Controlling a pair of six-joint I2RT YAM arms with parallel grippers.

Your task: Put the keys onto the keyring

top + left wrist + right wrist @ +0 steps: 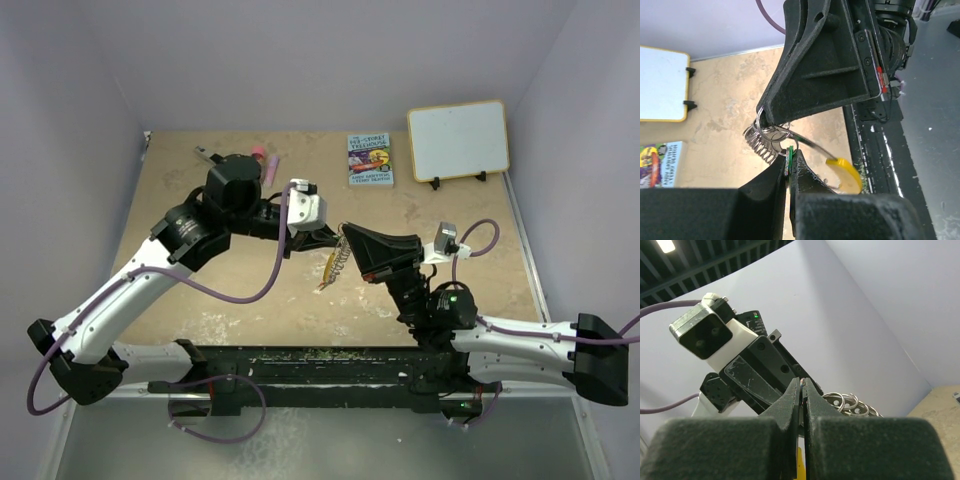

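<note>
The two arms meet nose to nose above the middle of the bench (250,290). The right gripper (801,386) has its fingers pressed together on the thin wire of the keyring (812,142), which hangs in the air between them, its yellow stretch (846,170) curving down toward the near edge. The left gripper (789,170) is pinched tight on the green key (789,156), held edge-on right against the wire loop. A bunch of small silver rings (759,142) dangles from the loop just beside the right gripper's tip. I can't make out the other keys from here. At the back of the bench lie a pink tube (266,157) and a book (370,160), with a whiteboard (458,138) propped on its stand.
</note>
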